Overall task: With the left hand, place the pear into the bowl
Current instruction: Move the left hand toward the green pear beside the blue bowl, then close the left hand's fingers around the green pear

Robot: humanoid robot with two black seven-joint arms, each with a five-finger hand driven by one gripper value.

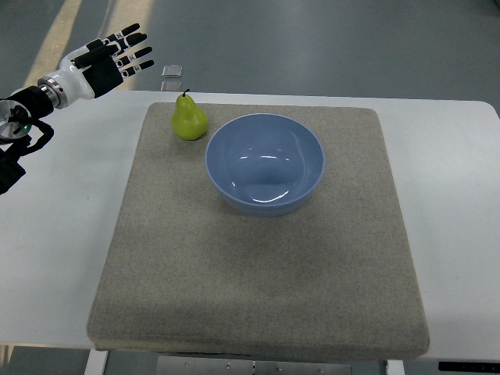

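Observation:
A green pear (188, 119) stands upright on the grey mat (258, 258), just left of the blue bowl (265, 162) and close to its rim. The bowl holds nothing. My left hand (117, 56) hovers beyond the table's far left corner, up and to the left of the pear, with its fingers spread and nothing in them. The right arm is out of the picture.
The mat lies on a white table (62, 226) whose edges show on the far side and at the right. A small flat object (173, 71) lies on the floor beyond the table's far edge.

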